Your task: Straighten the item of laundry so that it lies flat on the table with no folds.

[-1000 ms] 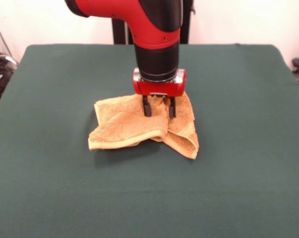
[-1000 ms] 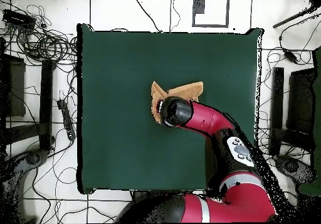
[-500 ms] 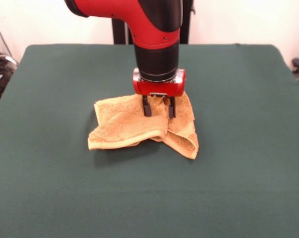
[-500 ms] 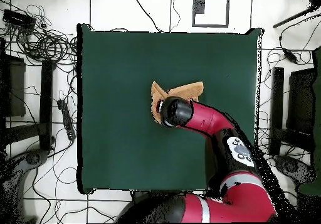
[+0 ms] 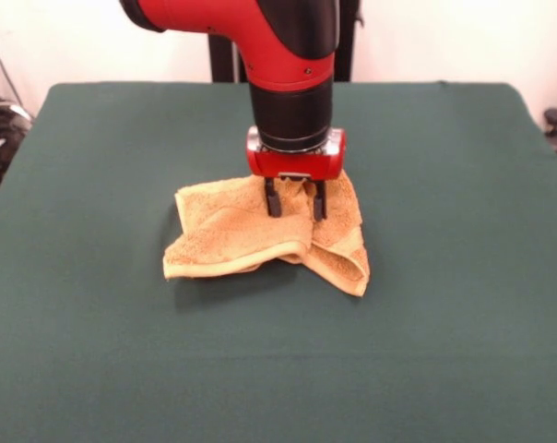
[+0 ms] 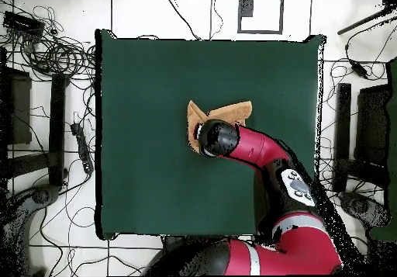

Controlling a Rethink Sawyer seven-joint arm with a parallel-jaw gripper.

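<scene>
I have the claw pointing straight down with its two dark fingers pressed into the towel. They stand wide apart, and a small ridge of terry rises between them, so I read the claw as open around that bit of cloth. The towel sits crumpled on the table, with most of it spreading out below the claw toward my front camera. A folded flap with a hemmed border lies just to the front-right of the fingers, and a second fold runs down to a corner at the front-left. From overhead, the arm's wrist covers the claw, and the towel pokes out from beneath it as two pointed corners on the side away from the robot's base.
</scene>
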